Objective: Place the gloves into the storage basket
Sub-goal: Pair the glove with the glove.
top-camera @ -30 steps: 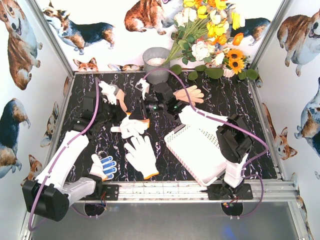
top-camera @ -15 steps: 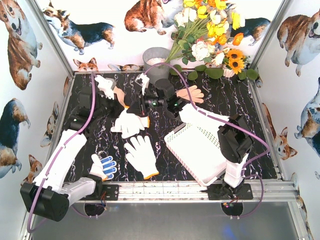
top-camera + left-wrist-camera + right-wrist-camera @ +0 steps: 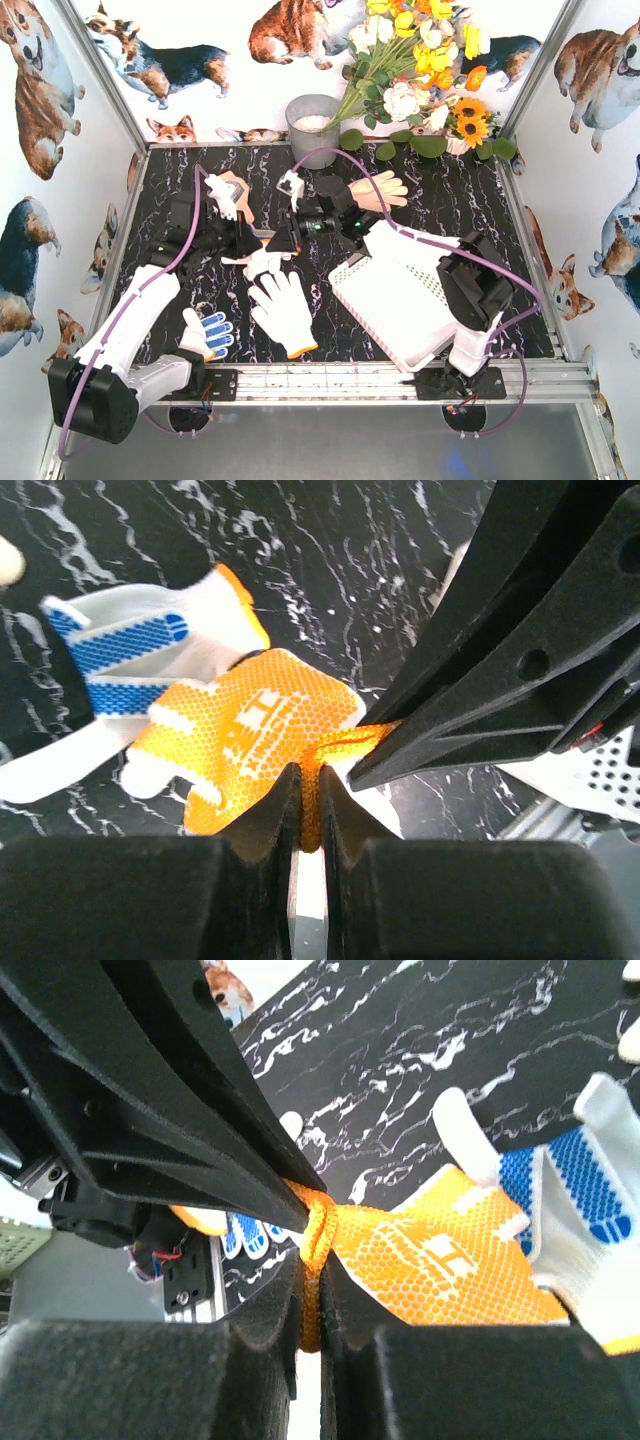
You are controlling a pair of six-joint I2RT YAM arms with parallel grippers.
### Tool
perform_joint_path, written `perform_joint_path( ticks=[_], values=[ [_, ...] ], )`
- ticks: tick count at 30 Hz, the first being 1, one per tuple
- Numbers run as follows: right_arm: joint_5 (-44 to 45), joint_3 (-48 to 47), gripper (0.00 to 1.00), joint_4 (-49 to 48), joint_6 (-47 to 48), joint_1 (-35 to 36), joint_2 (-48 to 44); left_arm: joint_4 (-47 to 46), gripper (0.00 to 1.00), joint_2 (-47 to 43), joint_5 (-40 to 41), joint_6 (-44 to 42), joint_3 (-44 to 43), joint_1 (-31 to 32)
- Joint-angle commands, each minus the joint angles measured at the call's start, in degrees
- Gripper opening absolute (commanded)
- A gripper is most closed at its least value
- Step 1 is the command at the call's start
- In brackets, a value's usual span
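Note:
Both grippers are shut on the same yellow-palmed glove (image 3: 263,264), at mid table left of the white storage basket (image 3: 400,290). In the left wrist view my left gripper (image 3: 305,785) pinches a fold of the yellow glove (image 3: 240,725), with the right gripper's black fingers (image 3: 500,660) touching the same fold. In the right wrist view my right gripper (image 3: 315,1255) pinches the yellow glove (image 3: 450,1260). A blue-dotted glove (image 3: 125,650) lies on the table beneath it and also shows in the right wrist view (image 3: 575,1185). From above, the left gripper (image 3: 255,243) and right gripper (image 3: 282,240) meet tip to tip.
A white glove with an orange cuff (image 3: 283,312) and a blue-dotted glove (image 3: 208,333) lie near the front. A peach glove (image 3: 378,188) and another glove (image 3: 224,188) lie at the back. A grey bucket (image 3: 313,125) and flowers (image 3: 420,70) stand behind.
The left gripper moved right and the right gripper moved slightly right and nearer. Both have closed on the yellow-palmed glove, which is now bunched between them.

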State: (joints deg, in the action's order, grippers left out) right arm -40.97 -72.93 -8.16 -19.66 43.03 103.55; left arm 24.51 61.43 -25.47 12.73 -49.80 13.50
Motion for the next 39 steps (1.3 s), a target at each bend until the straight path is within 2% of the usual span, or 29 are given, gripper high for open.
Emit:
perform_joint_path(
  ticks=[1, 5, 8, 19, 23, 28, 39],
  values=[
    [-1.4, 1.8, 0.00, -2.8, -0.3, 0.5, -5.5, -2.0, 0.00, 0.4, -9.5, 3.0, 2.2, -0.2],
    [-2.7, 4.3, 0.00, -3.6, -2.6, 1.2, -6.4, -4.9, 0.00, 1.0, -14.5, 8.2, 5.7, -0.2],
    [-3.2, 6.4, 0.00, -3.7, -3.4, 2.2, -7.2, -5.3, 0.00, 0.6, -15.4, 10.3, 8.9, -0.1],
    [-2.9, 12.5, 0.00, -5.8, -6.5, 5.4, -7.9, -0.8, 0.00, 1.1, -18.7, 9.6, 10.3, 0.3],
    [-2.7, 14.2, 0.00, -5.9, -7.6, 6.0, -8.6, -3.2, 0.00, 2.2, -21.3, 11.7, 11.9, 1.0],
    [-2.3, 18.3, 0.00, -7.2, -9.9, 7.0, -9.5, -9.5, 0.00, 3.7, -22.8, 17.1, 15.3, 3.4],
    [-0.3, 22.6, 0.00, -9.2, -12.7, 11.1, -9.3, -7.6, 0.00, 6.5, -21.1, 18.2, 17.0, 9.7]
  ],
)
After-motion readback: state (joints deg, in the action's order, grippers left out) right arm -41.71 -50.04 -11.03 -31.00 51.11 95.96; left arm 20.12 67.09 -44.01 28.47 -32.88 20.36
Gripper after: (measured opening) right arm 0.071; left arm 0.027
